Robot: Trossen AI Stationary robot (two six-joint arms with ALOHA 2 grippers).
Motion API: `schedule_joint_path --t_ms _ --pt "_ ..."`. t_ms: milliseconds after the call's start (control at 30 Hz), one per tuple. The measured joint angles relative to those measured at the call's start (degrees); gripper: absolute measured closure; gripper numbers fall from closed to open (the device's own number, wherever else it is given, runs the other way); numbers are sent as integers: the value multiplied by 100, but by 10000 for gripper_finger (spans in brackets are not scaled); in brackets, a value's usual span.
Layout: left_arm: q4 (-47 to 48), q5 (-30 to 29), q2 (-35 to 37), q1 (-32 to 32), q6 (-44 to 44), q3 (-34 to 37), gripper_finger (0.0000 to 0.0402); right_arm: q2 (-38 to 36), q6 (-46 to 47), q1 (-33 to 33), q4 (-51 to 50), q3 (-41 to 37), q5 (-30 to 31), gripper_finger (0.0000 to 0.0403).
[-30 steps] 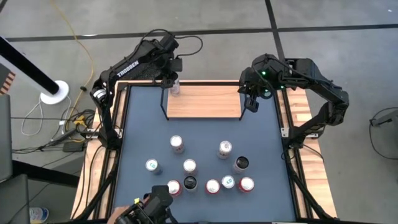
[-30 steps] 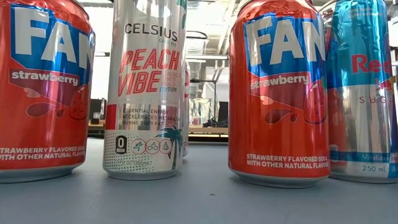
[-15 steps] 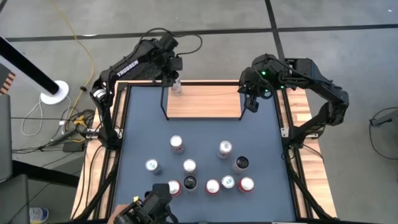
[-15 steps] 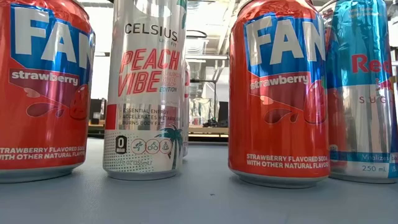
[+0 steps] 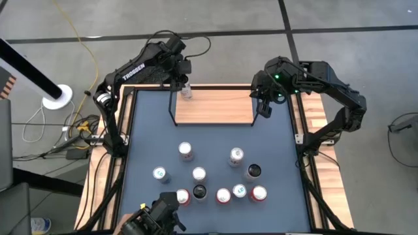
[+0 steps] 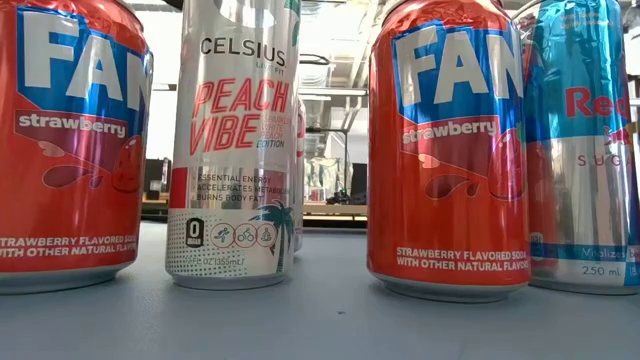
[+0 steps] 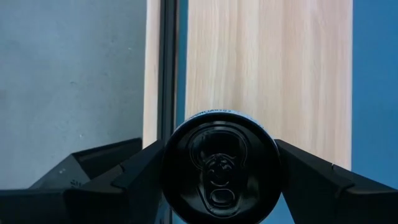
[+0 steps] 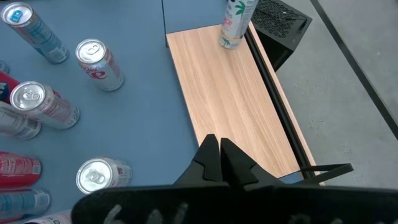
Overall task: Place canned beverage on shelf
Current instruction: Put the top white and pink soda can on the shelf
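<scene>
- The left gripper (image 7: 219, 180) is clenched on a black-topped can (image 7: 220, 167), one finger on each side of the body, at the far left corner of the shelf (image 5: 215, 106).
- From the right wrist view this can (image 8: 236, 21) stands upright right at that corner of the shelf (image 8: 233, 106), its base at or just above the board; whether it is resting there cannot be told.
- Its long axis is vertical, with the pull-tab lid facing up at the left wrist camera.
- To finish well, I would bring it straight down until the base sits flat, keeping clear of the black rod upright (image 7: 168, 62) just beside the can, then spread the fingers evenly so neither side nudges it.
- Withdraw straight upward; a sideways exit risks tipping a tall slim can.
- The right gripper (image 8: 219, 149) is fully closed on nothing, hovering at the shelf's opposite end.
- The other cans, including the Celsius can (image 6: 232, 150), stand on the blue table (image 5: 150, 130), well in front of the shelf.
</scene>
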State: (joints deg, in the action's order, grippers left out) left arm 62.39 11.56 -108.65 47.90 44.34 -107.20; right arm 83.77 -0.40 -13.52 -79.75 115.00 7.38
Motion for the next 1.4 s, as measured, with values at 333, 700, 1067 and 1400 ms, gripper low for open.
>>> schedule_joint_path --t_ms 333,700,1067,1400 --pt "68 -104 5 2 12 5 143 0 -4 0 -1 0 0 403" --pt "-15 -394 -10 -103 46 5 122 1 -24 0 -1 0 2 403" --pt "-33 -661 -12 -269 76 5 120 0 -20 0 -1 0 -1 403" --pt "-13 -721 -48 -271 193 20 93 0 -13 0 -15 0 -429 403"
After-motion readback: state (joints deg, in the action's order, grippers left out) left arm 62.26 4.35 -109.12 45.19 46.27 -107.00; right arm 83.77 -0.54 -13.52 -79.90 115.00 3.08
